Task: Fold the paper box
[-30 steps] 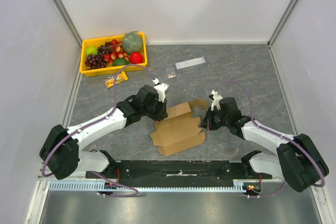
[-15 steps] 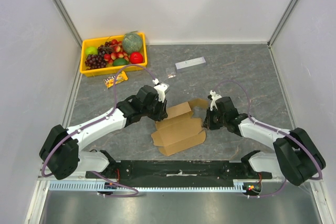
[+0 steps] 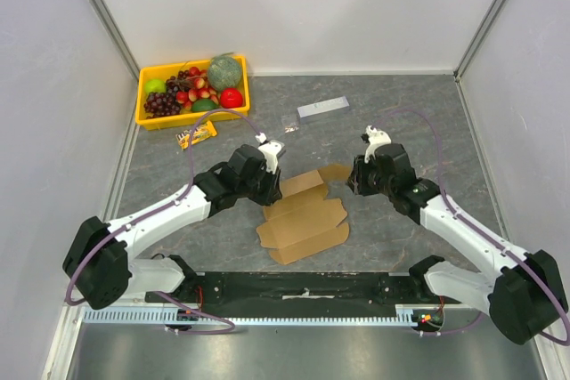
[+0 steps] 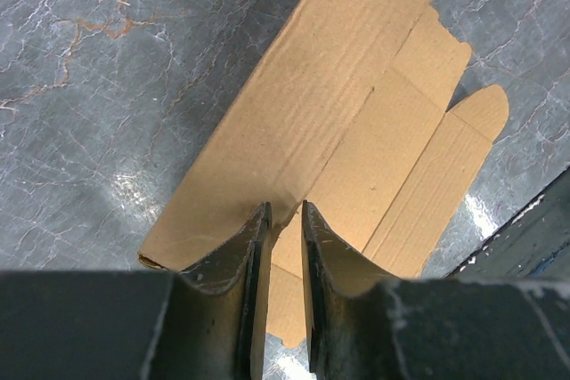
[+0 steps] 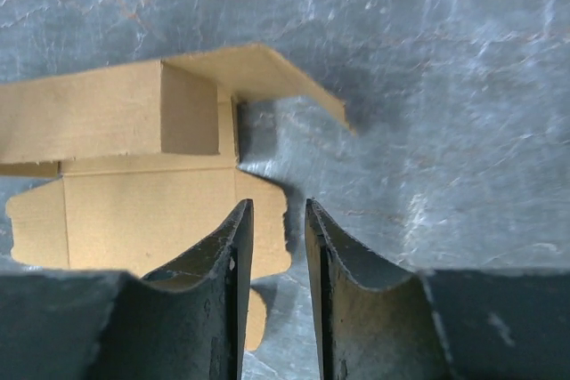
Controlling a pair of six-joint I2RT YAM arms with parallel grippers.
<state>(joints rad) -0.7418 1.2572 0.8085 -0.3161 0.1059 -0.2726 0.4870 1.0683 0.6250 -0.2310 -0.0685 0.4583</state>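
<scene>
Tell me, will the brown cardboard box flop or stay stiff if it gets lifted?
Probably light: the paper box is thin brown cardboard. It likely bends along its creases rather than staying flat, since one flap stands raised. It may slide on the smooth table if pushed.

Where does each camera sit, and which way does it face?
Top external: above and behind the bases, looking down on the table; left arm and right arm show.
Left wrist: on that arm, facing down past the left pincer onto the paper box.
Right wrist: likewise, past the right pincer onto its end flap.
Shared: the paper box.
</scene>
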